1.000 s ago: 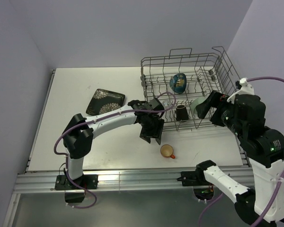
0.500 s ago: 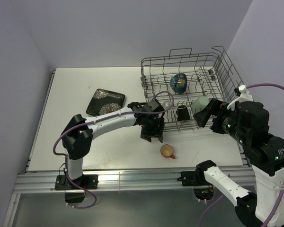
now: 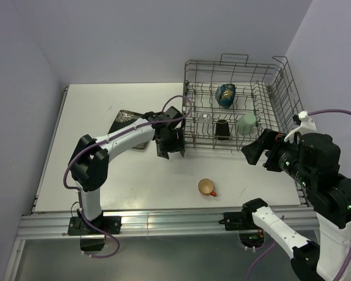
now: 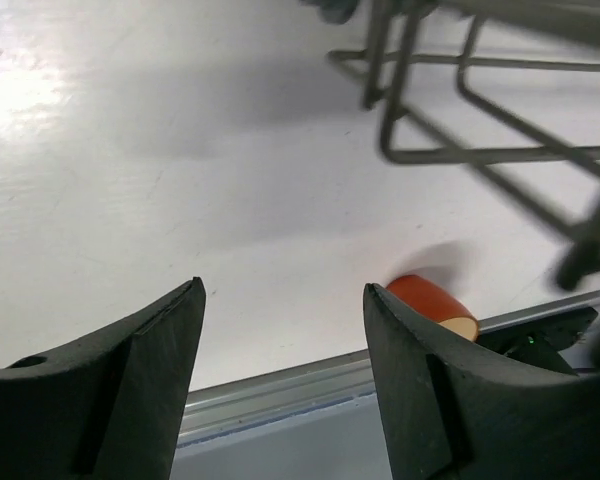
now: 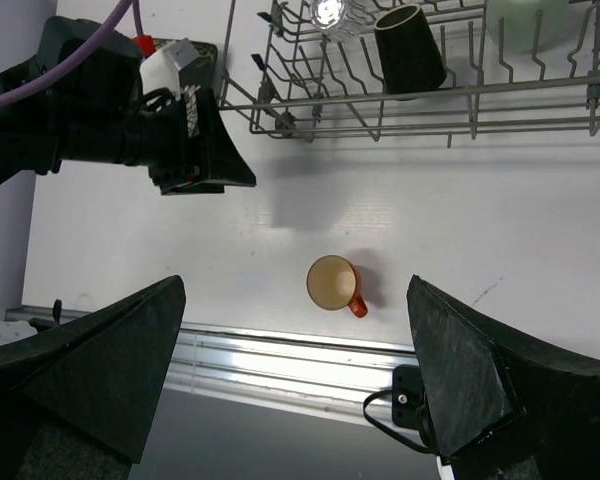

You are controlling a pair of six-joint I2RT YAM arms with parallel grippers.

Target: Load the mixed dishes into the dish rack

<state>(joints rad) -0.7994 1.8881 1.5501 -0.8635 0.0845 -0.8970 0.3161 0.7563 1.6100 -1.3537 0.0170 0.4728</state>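
The dish rack (image 3: 234,146) stands at the back right and holds the dark-blue bowl (image 3: 225,95), the clear glass (image 3: 205,116), the dark brown mug (image 3: 222,129) and the pale green cup (image 3: 245,123). The small orange mug (image 3: 207,187) stands upright on the table in front of the rack. The dark square plate (image 3: 123,119) lies at the left, mostly hidden under my left arm. My left gripper (image 3: 171,153) is open and empty beside the rack's left front corner. My right gripper (image 3: 251,153) is open and empty in front of the rack, above the table, with the orange mug (image 5: 332,283) below it.
The table's metal front rail (image 3: 164,219) runs under the arm bases. The purple wall stands close behind and to the right of the rack. In the left wrist view the rack's wires (image 4: 480,155) are at the upper right and the orange mug (image 4: 432,300) shows past the right finger.
The rack has slid back and to the right. My left gripper has moved back and left. My right gripper has drawn away from the rack's front.
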